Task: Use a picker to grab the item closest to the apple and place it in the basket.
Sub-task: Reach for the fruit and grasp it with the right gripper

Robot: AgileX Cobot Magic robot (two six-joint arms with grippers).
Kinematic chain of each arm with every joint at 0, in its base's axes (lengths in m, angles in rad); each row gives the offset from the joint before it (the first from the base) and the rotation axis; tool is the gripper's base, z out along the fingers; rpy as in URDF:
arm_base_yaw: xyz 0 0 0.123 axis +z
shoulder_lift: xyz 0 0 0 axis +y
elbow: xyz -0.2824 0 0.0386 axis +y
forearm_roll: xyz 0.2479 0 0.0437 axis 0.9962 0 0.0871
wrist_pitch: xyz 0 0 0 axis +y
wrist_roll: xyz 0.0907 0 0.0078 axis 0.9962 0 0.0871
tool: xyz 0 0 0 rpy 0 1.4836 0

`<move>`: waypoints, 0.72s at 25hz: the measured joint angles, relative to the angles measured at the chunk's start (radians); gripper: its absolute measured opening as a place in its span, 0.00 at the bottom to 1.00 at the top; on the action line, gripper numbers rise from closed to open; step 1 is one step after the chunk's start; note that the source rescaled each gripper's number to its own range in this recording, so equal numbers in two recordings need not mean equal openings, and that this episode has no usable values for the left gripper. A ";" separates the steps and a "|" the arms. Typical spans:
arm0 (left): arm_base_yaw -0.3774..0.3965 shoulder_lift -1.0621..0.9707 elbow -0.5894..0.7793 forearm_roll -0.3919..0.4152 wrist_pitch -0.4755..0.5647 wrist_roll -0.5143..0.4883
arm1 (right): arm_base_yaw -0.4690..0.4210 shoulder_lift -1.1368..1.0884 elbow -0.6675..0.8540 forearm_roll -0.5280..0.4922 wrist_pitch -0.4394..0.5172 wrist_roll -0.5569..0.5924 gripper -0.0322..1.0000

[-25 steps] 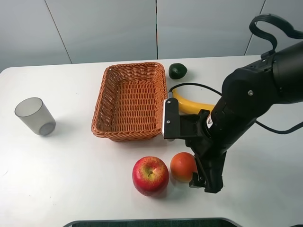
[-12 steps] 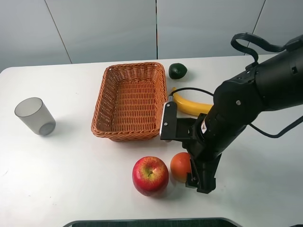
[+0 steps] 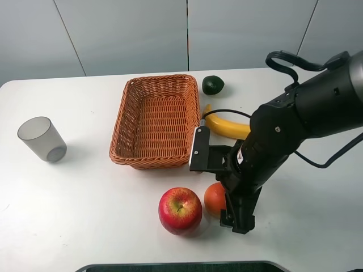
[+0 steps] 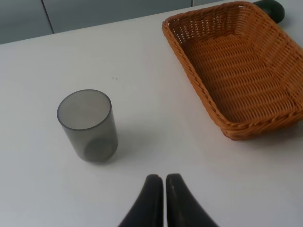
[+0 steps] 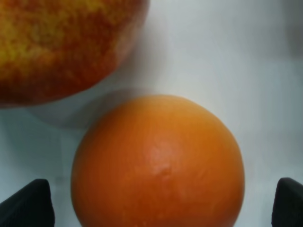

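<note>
A red-and-yellow apple (image 3: 180, 210) lies near the table's front edge. An orange (image 3: 213, 198) sits just to its right, almost touching it. My right gripper (image 3: 232, 219) is down at the orange's right side, covering part of it. In the right wrist view the orange (image 5: 158, 163) fills the middle, the apple (image 5: 61, 42) lies beyond it, and the right gripper (image 5: 158, 208) stands open, one dark fingertip (image 5: 29, 204) on each side of the fruit. The woven basket (image 3: 156, 119) stands empty behind. My left gripper (image 4: 159, 201) is shut on nothing and hovers over bare table.
A banana (image 3: 227, 126) and a dark green avocado (image 3: 212, 85) lie right of the basket, behind the right arm. A grey translucent cup (image 3: 41, 139) stands at the left, also seen as the cup (image 4: 88, 125) in the left wrist view beside the basket (image 4: 236, 71).
The right arm has shifted left and dropped toward the orange, so its gripper now covers more of the fruit's right side. Apple, orange and left gripper have stayed put.
</note>
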 joint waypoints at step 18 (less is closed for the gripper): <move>0.000 0.000 0.000 0.000 0.000 0.002 | 0.009 0.062 0.000 0.040 -0.064 0.016 1.00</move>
